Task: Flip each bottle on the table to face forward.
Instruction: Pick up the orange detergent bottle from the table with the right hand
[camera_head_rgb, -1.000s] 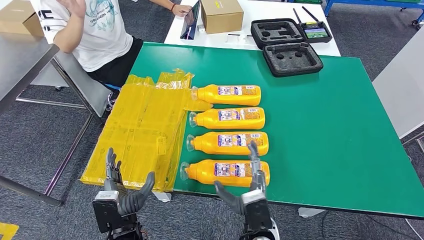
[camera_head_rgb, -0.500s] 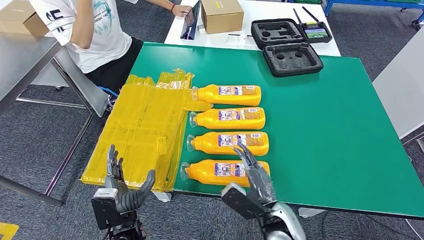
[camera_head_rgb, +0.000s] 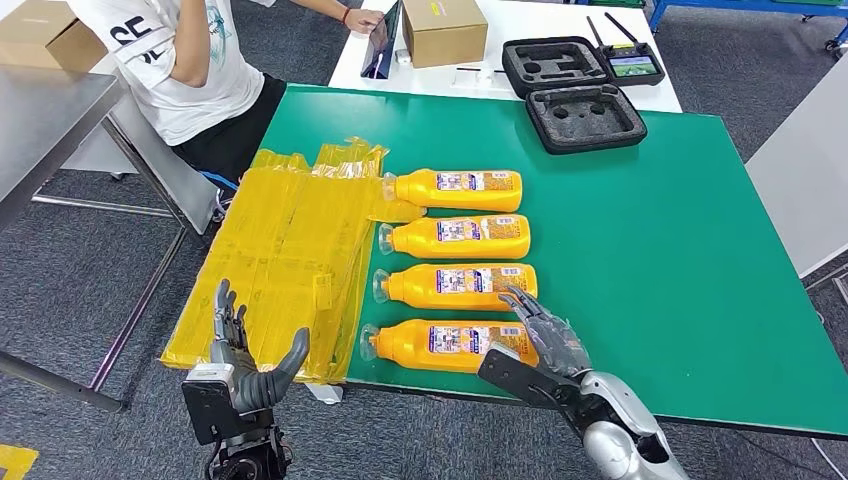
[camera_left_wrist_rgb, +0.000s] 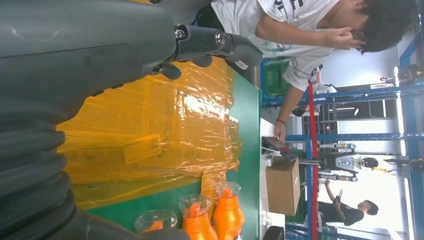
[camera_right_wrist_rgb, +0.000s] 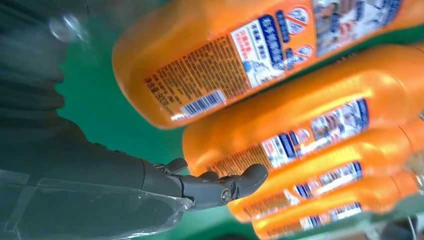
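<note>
Head view. 4 orange bottles lie on their sides in a column on the green tabletop, caps pointing toward the yellow plastic sheets. Counting from the robot: nearest bottle, second bottle, third bottle, farthest bottle. All 4 show the printed barcode label upward, so by judgement none is flipped yet. The right hand is above the base end of the nearest bottle, fingers spread and holding nothing; contact with the bottle cannot be confirmed. The left hand is off the tabletop edge, at the near edge of the yellow plastic sheets, fingers apart and empty. Beyond the farthest bottle are 2 black foam cases and 1 cardboard box. 1 person sits at the tabletop's far left corner.

Left wrist view. The yellow plastic sheets lie next to the bottle caps; 3 bottle necks are visible.

Right wrist view. The fingers are extended beside the base of the second bottle, not closed on anything.

Step in hand: approach to the nearest bottle. The next move calls for closing the fingers around its body, then rolling it half a turn about its long axis.
</note>
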